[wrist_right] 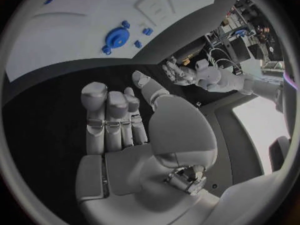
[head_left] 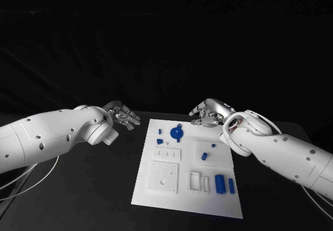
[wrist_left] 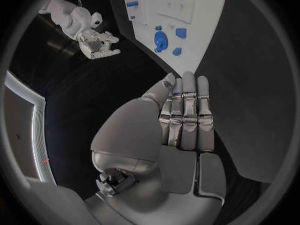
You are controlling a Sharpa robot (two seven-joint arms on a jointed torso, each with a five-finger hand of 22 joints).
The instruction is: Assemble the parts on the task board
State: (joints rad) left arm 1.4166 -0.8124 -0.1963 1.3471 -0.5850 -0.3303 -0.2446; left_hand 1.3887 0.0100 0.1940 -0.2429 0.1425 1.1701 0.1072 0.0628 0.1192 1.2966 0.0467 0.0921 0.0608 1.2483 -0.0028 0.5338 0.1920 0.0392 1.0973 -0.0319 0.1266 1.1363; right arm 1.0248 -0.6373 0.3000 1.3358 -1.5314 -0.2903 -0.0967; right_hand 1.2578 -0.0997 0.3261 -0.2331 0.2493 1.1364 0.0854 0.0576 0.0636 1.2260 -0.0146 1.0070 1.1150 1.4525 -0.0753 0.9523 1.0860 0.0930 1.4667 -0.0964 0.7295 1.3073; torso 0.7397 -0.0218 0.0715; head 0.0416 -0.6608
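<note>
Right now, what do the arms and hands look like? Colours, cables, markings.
Both arms are smooth white shells dotted with small dark holes; thin white cables loop beside each. The left hand and right hand are silver metal with segmented fingers and flat grey pads. No markings legible.

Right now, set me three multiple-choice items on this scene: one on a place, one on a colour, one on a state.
1. Where does the round blue part lie?
A. on the task board's far half
B. on the black table
C. in the left hand

2. What colour is the task board?
A. red
B. white
C. green

3. What does the right hand hold?
A. a blue part
B. the board's edge
C. nothing

Key: 1 A, it sits on the white plate near its far edge; 2 B, the plate is plainly white; 3 C, its palm is bare in the right wrist view.
</note>
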